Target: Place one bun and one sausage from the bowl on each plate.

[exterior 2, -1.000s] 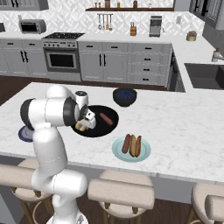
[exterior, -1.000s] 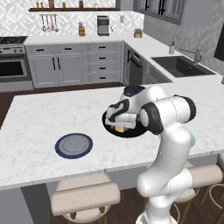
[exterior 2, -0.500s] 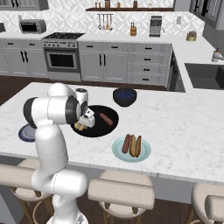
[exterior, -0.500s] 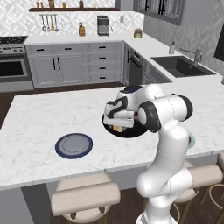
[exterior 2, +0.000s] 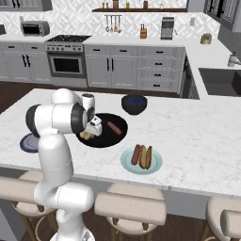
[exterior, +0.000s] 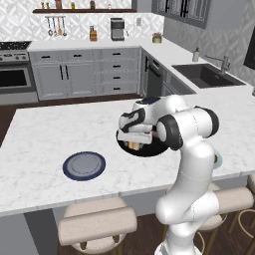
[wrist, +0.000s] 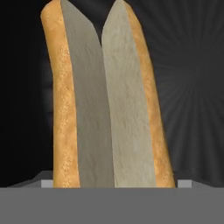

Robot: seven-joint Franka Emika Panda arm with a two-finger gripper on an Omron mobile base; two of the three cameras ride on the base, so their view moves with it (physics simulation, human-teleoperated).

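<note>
A split bun (wrist: 105, 100) lies in the wide black bowl (exterior 2: 118, 137), close under my hand. My gripper (wrist: 113, 183) is open and low over the bowl, with one fingertip on each side of the bun. From the base, the gripper (exterior: 133, 142) (exterior 2: 90, 133) stands at the bowl's (exterior: 147, 151) near left side, and the bun (exterior 2: 85, 137) shows just beneath it. One sausage (exterior 2: 113, 127) lies loose in the bowl. The pale teal plate (exterior 2: 128, 164) holds a bun and a sausage. The navy plate (exterior: 83, 165) (exterior 2: 27, 143) carries nothing.
A smaller, deeper dark-blue bowl (exterior 2: 134, 103) stands just behind the black bowl. All of this sits on a marble island (exterior: 45, 134) with stools (exterior: 97, 226) along its near edge. A sink (exterior: 204, 74) lies on the far counter.
My hand has risen a little over the bowl and the bun. The plates, the bowl and the sausage lie where they were.
</note>
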